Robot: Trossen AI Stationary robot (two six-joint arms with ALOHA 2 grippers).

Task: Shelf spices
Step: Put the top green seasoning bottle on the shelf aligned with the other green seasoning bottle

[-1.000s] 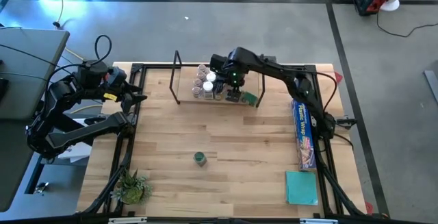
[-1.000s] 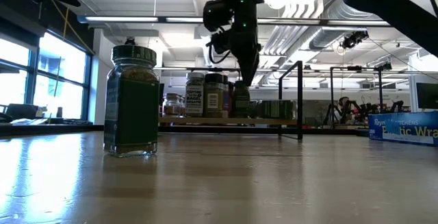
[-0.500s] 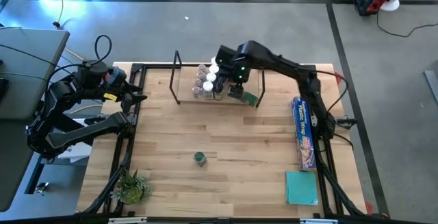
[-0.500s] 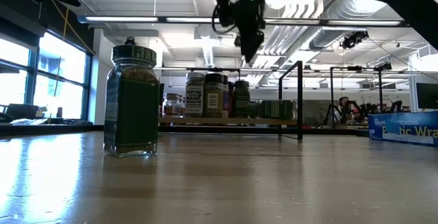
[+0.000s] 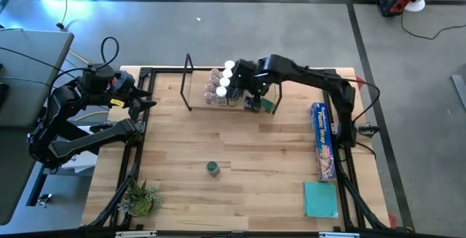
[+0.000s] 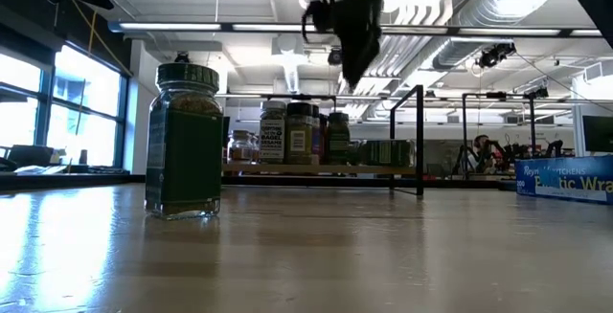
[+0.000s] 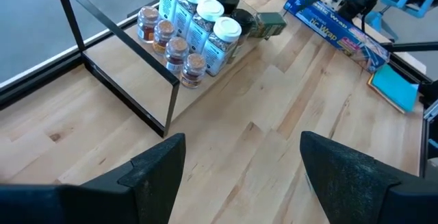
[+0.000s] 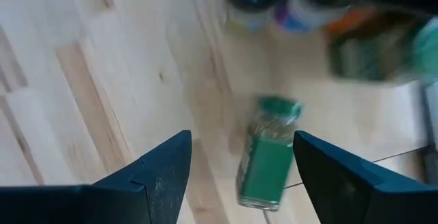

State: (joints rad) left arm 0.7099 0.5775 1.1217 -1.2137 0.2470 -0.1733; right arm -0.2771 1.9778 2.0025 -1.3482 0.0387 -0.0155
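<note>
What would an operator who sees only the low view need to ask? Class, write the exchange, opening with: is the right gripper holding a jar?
Observer: No. The right gripper is open and empty.
Operator: Have any jars fallen?
Observer: Yes, a green-capped jar lies on its side beside the upright jars on the shelf.
Operator: Where is the left arm?
Observer: The left gripper waits open off to the left, well away from the shelf.
</note>
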